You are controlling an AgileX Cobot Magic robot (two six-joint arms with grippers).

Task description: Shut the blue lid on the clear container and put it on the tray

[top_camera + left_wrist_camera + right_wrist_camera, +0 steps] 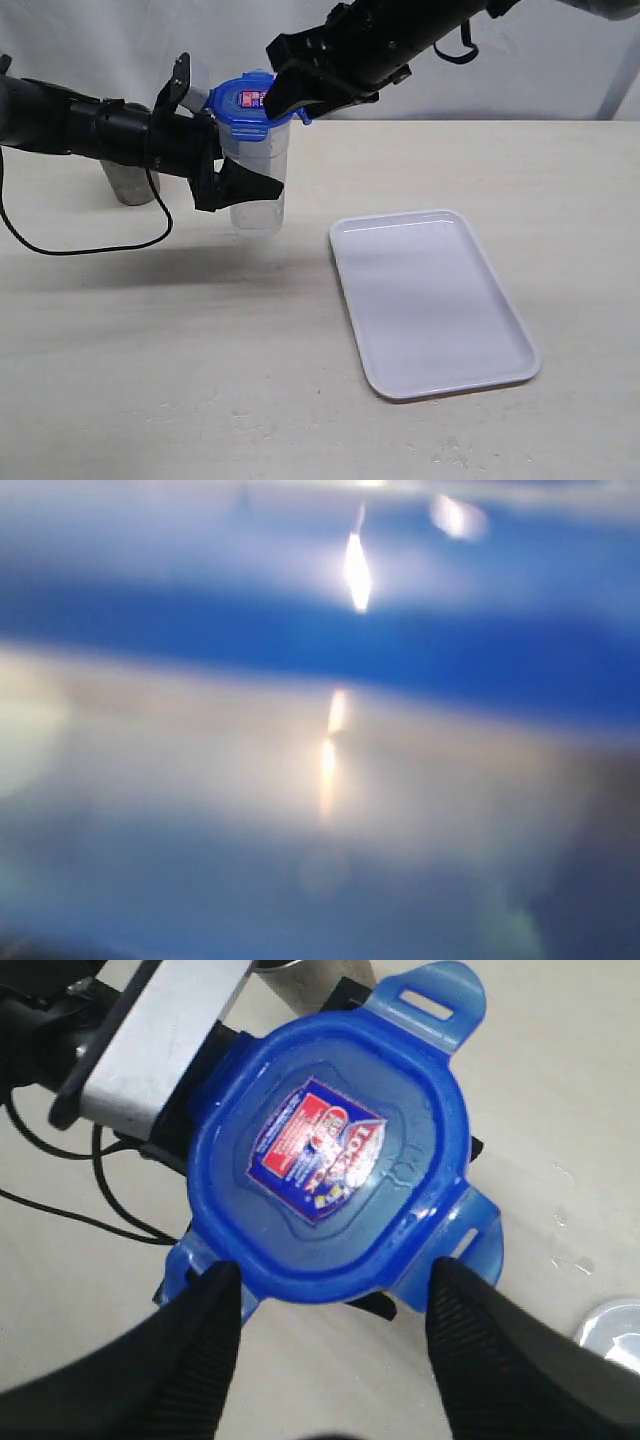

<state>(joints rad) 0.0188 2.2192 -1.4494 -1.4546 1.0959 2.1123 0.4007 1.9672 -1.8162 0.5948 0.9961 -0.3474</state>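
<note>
Left hand [248, 186] grips clear container [260, 215], its view a blur; right hand [337, 1275] gapes over blue lid [330, 1160].

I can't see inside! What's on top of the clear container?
The blue lid sits on the clear container's rim, sticker up. The lid covers the opening; through the clear wall no contents show, though the left gripper hides part.

We see the container [258, 218], tall, translucent and slightly tapered, standing upright to the left of the tray [430, 300] and apart from it. The blue lid [330, 1160] sits on its rim, red-white sticker facing up, snap tabs flared outward. The tray is white, rectangular, round-cornered and low-rimmed, and lies flat.
</note>
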